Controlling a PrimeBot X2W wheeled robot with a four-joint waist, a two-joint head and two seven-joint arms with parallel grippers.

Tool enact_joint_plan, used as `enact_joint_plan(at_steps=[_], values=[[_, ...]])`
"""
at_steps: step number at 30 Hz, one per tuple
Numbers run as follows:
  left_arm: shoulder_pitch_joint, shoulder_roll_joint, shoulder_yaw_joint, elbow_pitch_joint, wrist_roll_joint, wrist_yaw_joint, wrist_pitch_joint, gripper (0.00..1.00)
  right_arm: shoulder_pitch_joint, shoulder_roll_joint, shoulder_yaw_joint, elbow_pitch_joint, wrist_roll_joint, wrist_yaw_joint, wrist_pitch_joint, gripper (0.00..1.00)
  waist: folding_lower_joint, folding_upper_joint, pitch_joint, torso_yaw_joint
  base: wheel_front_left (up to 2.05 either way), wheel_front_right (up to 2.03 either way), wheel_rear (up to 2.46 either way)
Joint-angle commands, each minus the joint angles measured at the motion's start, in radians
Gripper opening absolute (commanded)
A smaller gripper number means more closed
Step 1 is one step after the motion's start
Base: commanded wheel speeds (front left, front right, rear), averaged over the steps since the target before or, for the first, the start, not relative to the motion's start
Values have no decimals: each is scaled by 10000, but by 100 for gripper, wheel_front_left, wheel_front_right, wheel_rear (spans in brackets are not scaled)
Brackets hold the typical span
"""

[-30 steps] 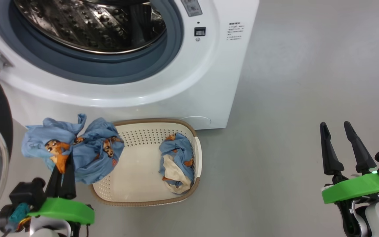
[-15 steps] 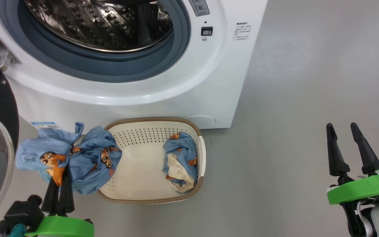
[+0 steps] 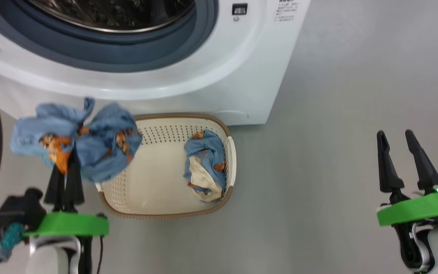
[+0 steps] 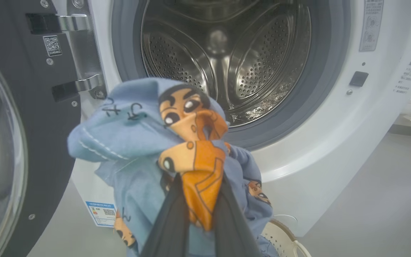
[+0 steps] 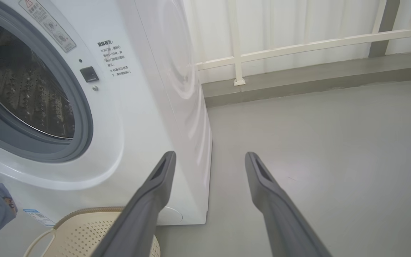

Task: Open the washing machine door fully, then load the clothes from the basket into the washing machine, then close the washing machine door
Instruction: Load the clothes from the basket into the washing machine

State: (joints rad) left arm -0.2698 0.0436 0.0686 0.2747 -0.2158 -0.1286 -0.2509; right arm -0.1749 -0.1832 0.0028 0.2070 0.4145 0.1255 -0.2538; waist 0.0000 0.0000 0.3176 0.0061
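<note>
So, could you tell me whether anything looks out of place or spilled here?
Nothing stands out. The left gripper holds one garment up before the washer, the other garment lies in the basket, and the door stands open.

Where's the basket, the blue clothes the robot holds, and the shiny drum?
basket (image 3: 154, 186): head view, its bare cream bottom.
held clothes (image 3: 97, 152): head view, middle of the blue bundle.
drum (image 4: 262, 60): left wrist view, its holey steel wall.
</note>
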Motion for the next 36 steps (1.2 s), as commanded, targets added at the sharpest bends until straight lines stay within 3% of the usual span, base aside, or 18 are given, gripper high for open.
enact_joint_plan(at_steps=[1,14,34,35,36], values=[[-374,126,238,-206,53,-20,-109,0,-281,-59,254,-288,25,52,-80,100,0,0,509,-109,0,0,0],[-4350,1034,183,614,421,-21,-109,0,-1350,408,397,-388,76,52,-80,100,0,0,2148,-720,0,0,0],[-10564,2696,207,5588,1133,165,-109,0,-2219,1257,721,-526,361,52,-80,100,0,0,3742,-2391,0,0,0],[-10678,2807,129,5759,1275,236,-109,35,-2240,1273,754,-520,379,52,-80,100,0,0,3776,-2465,0,0,0],[-10760,2882,70,5910,1374,287,-109,82,-2250,1285,780,-513,392,52,-80,100,0,0,3795,-2532,0,0,0]])
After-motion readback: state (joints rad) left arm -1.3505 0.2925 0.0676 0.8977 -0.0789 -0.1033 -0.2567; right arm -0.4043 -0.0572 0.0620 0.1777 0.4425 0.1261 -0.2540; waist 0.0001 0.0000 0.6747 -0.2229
